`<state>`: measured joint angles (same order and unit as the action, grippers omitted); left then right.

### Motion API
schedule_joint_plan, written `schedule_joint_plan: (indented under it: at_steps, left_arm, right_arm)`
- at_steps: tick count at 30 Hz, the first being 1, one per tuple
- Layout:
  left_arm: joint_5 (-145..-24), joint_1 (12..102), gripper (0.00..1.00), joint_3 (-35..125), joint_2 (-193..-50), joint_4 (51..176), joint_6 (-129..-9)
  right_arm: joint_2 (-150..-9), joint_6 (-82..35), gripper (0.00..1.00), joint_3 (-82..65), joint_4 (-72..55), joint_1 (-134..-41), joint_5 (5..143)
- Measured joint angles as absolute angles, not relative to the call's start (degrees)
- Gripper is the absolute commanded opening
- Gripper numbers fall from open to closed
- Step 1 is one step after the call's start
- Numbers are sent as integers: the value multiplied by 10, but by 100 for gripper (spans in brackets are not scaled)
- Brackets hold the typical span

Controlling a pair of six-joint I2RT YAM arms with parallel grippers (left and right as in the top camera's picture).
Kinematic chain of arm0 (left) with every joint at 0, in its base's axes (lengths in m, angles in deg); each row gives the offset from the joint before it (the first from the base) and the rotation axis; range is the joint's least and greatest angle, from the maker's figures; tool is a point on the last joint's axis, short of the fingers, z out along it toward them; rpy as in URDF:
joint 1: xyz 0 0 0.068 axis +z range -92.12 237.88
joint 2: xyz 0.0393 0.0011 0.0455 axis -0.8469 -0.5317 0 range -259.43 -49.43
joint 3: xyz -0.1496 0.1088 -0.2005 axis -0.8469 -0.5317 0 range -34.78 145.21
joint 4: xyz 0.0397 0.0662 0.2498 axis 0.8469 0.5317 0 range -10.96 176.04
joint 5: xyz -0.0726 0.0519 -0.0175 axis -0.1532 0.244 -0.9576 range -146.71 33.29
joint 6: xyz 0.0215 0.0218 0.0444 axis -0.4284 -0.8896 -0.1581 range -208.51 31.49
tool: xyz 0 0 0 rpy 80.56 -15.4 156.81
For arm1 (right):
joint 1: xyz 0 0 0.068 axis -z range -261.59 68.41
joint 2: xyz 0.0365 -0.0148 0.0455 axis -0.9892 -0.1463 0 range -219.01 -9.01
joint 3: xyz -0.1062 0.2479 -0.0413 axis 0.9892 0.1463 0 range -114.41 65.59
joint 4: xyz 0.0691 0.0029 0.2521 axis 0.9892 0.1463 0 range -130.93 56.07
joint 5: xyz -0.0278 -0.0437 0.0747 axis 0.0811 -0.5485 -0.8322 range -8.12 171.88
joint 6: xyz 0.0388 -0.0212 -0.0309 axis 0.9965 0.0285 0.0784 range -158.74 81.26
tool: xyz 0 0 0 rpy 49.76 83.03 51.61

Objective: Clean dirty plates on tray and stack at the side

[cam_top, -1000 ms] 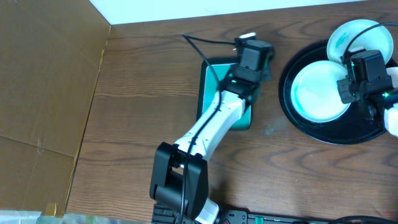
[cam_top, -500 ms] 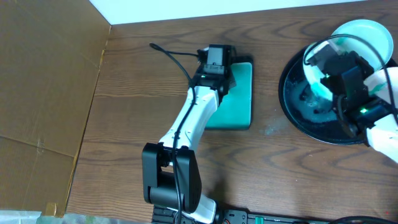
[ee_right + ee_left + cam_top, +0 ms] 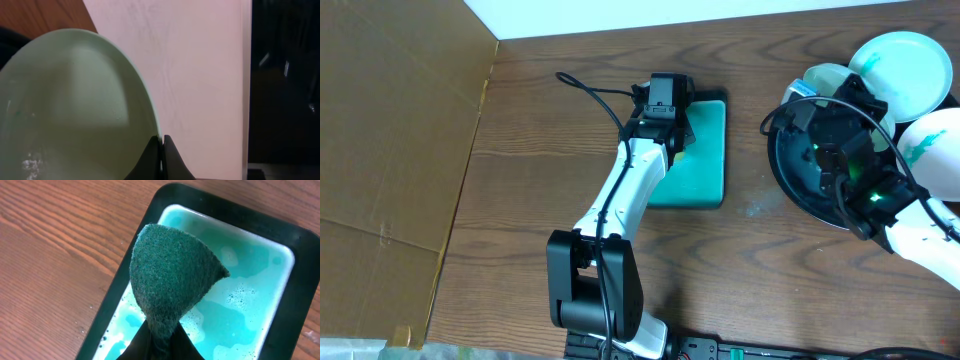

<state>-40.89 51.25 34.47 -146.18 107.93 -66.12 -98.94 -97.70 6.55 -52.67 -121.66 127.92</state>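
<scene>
Sponge (image 3: 172,282) sits pinched in your left fingers (image 3: 186,349) above the soapy teal dish (image 3: 300,280); your right fingers (image 3: 172,162) clamp the rim of a plate (image 3: 75,110) above the tray (image 3: 781,168).

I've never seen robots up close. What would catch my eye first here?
Probably the green scouring pad pinched in the left gripper, hanging over a small dish of foamy teal water. On the right, the right gripper clamps a white plate by its rim at the black tray.
</scene>
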Motion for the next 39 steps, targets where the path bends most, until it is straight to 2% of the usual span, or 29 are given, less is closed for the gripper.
schedule_joint_plan:
  at_steps: [6, 11, 16, 26, 39]
  left_arm:
    - [-431, 512, 7, 344, -1462, 1085, -643]
    - [-481, 512, 7, 344, -1462, 1082, -640]
    - [-559, 512, 7, 344, -1462, 1065, -640]
    - [-656, 497, 7, 344, -1462, 1013, -638]
    - [-673, 406, 7, 344, -1462, 962, -638]
  right_arm:
    - [-989, -793, 1, 65, -402, -1191, 1225]
    - [-989, -563, 1, 66, -301, -1101, 1081]
    - [-989, -402, 1, 67, -260, -1004, 942]
    - [-1097, -276, 1, 67, -271, -954, 808]
    - [-1168, -247, 1, 66, -304, -954, 794]
